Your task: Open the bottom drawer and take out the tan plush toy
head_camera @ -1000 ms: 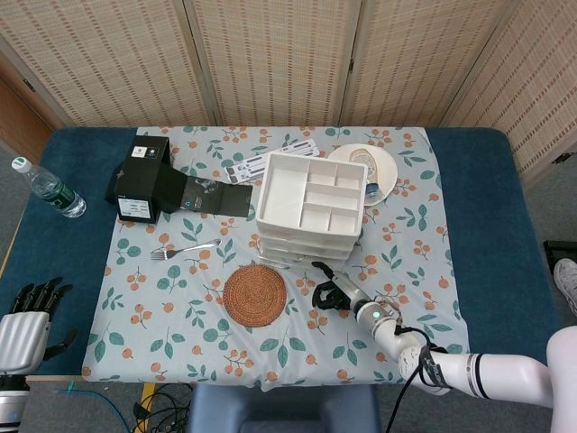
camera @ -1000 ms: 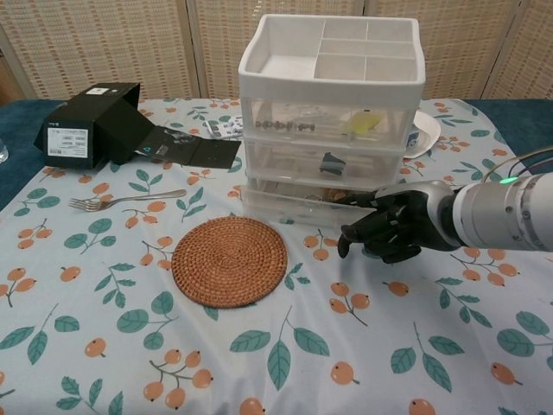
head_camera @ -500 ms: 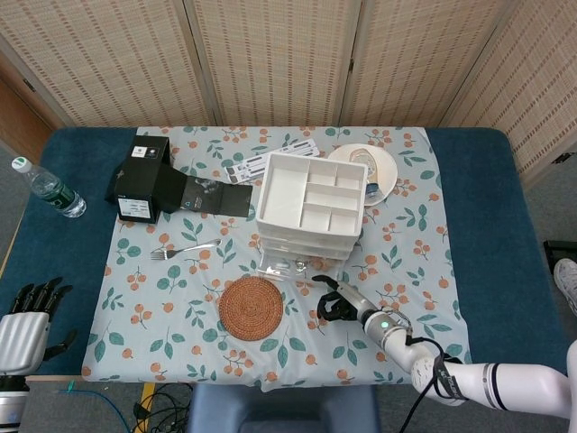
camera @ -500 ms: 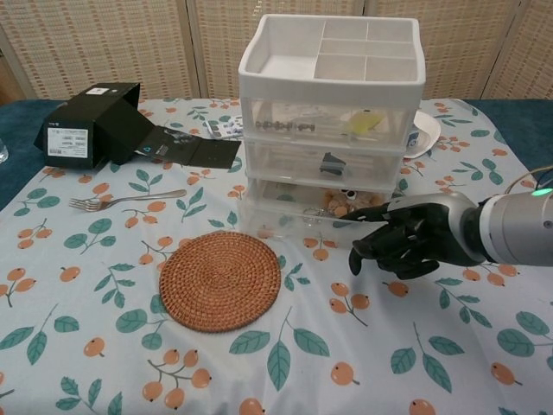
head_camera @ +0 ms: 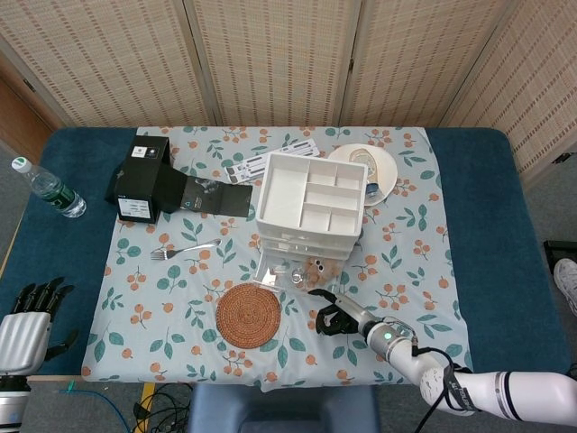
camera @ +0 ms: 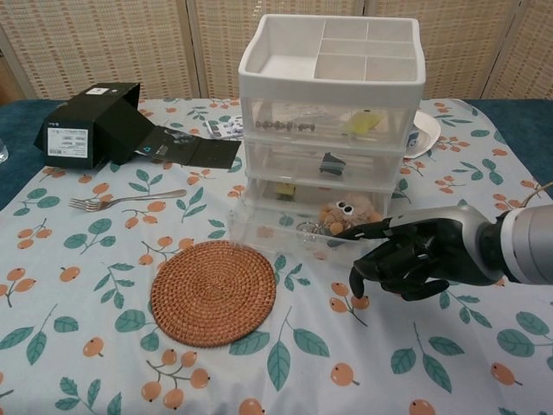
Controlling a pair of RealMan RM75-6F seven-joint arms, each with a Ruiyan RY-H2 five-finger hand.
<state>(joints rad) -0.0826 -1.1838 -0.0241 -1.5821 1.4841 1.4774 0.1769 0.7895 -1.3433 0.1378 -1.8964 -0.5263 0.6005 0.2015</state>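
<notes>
The tan plush toy (camera: 347, 210) is lying inside the bottom drawer (camera: 294, 233), which is pulled partway out of the white drawer unit (camera: 333, 95) on the counter (camera: 104, 363); its eyes are showing toward the drawer's right half. The right hand (camera: 406, 258) is being held at the drawer's front right edge, fingers curled with one fingertip on the rim; whether the rim is actually gripped cannot be told. The toy is lying just behind and slightly left of that hand, across the rim. The left hand (head_camera: 22, 329) is being kept well apart at the counter's near-left edge, fingers spread and holding nothing, so the right is judged the nearer.
</notes>
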